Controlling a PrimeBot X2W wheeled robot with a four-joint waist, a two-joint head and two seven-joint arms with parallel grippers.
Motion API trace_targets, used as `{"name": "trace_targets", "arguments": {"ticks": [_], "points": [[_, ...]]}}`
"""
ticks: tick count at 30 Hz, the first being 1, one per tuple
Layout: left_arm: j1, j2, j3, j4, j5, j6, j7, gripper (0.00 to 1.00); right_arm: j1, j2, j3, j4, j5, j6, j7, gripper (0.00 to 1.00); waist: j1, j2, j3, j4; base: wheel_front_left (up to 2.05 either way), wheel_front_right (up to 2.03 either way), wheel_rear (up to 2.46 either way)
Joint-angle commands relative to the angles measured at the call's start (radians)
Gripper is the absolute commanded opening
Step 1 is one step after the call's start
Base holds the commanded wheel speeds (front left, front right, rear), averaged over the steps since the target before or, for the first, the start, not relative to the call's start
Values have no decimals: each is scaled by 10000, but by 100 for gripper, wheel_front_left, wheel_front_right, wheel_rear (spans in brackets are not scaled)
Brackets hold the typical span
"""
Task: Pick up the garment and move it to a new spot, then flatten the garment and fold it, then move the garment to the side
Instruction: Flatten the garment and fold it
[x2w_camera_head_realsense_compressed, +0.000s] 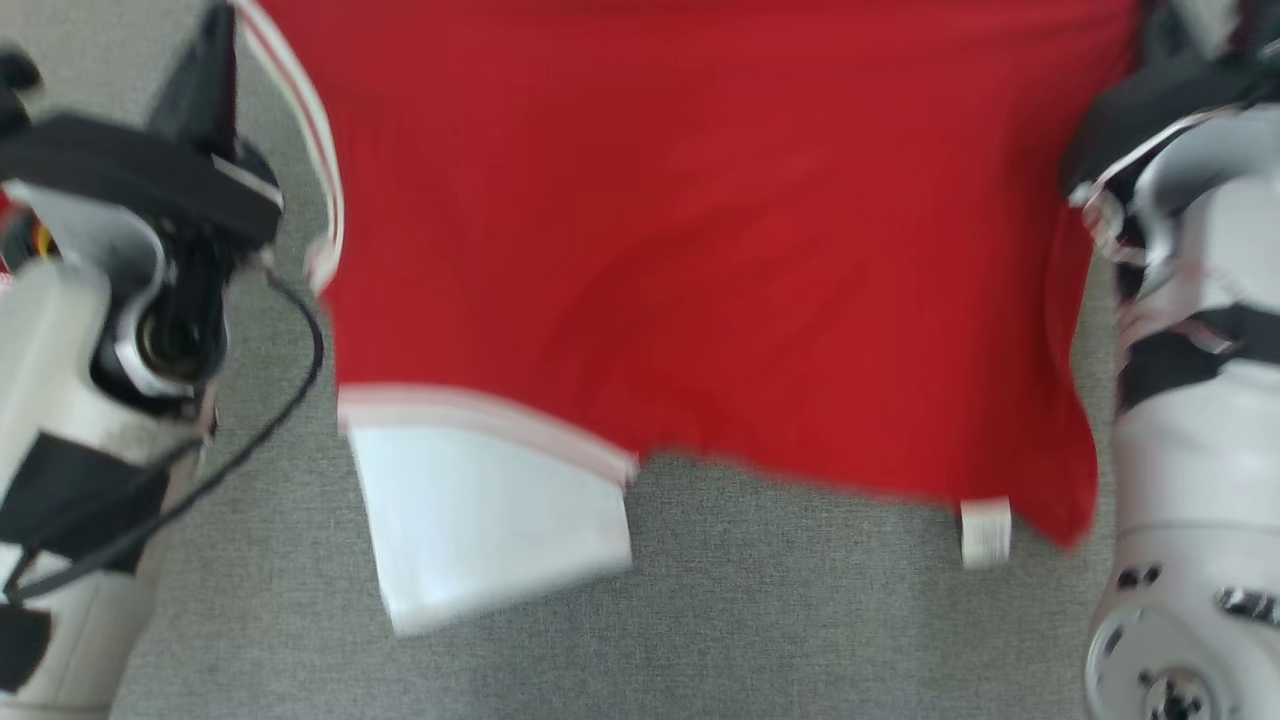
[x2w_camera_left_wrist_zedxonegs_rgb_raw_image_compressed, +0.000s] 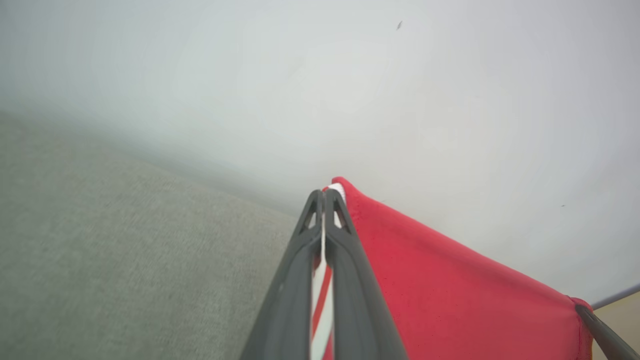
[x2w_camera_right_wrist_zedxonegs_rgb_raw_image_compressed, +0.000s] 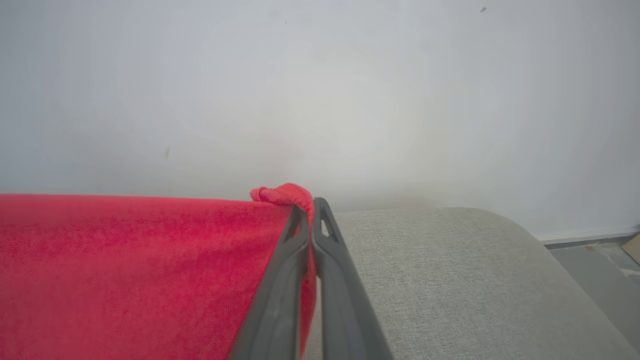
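The garment (x2w_camera_head_realsense_compressed: 700, 230) is a red piece with white-and-red striped trim and a white panel (x2w_camera_head_realsense_compressed: 490, 520) at its lower left. It hangs spread out between my two grippers above the grey surface. In the left wrist view, my left gripper (x2w_camera_left_wrist_zedxonegs_rgb_raw_image_compressed: 324, 197) is shut on the striped edge of the garment (x2w_camera_left_wrist_zedxonegs_rgb_raw_image_compressed: 450, 290). My right gripper (x2w_camera_right_wrist_zedxonegs_rgb_raw_image_compressed: 311, 207) is shut on a bunched red corner of the garment (x2w_camera_right_wrist_zedxonegs_rgb_raw_image_compressed: 125, 270). In the head view the left gripper (x2w_camera_head_realsense_compressed: 212, 70) is at the top left and the right gripper (x2w_camera_head_realsense_compressed: 1185, 60) at the top right, both blurred.
A grey fabric-covered surface (x2w_camera_head_realsense_compressed: 760, 620) lies below the hanging cloth. Its rounded end (x2w_camera_right_wrist_zedxonegs_rgb_raw_image_compressed: 500, 280) and a strip of floor (x2w_camera_right_wrist_zedxonegs_rgb_raw_image_compressed: 590, 252) show in the right wrist view. A pale wall (x2w_camera_right_wrist_zedxonegs_rgb_raw_image_compressed: 320, 75) stands behind. A black cable (x2w_camera_head_realsense_compressed: 255, 435) loops off my left arm.
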Motion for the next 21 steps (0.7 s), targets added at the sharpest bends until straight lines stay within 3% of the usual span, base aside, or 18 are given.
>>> {"name": "trace_targets", "arguments": {"ticks": [1,6,10,13,17,21], "points": [[-249,23,40,-55,163,-8,-140,0,-267,-28,-162,-74,182,6,-154,0,0,-1,-212,-31,0,0,0],[-980,-163,185,-785,351,-575,-910,0,-1085,-20,-751,-105,1255,6,-1144,0,0,-1,-695,9,0,0,0],[-100,-219,-97,-1520,294,-784,-922,0,-575,-8,-1149,-80,2380,4,-755,0,0,-1,-1175,191,0,0,0],[1432,28,-351,-2234,172,-618,-797,0,658,-22,-1307,-415,3330,6,41,0,0,-1,-1494,312,0,0,0],[4298,530,-667,-3288,-123,-14,-666,0,3181,-70,-1899,-1545,4528,3,1417,0,0,-1,-1736,447,0,0,0],[6796,540,-720,-3936,-740,391,-939,0,5456,-62,-2689,-2765,5808,-11,2476,0,0,-1,-1791,568,0,0,0]]}}
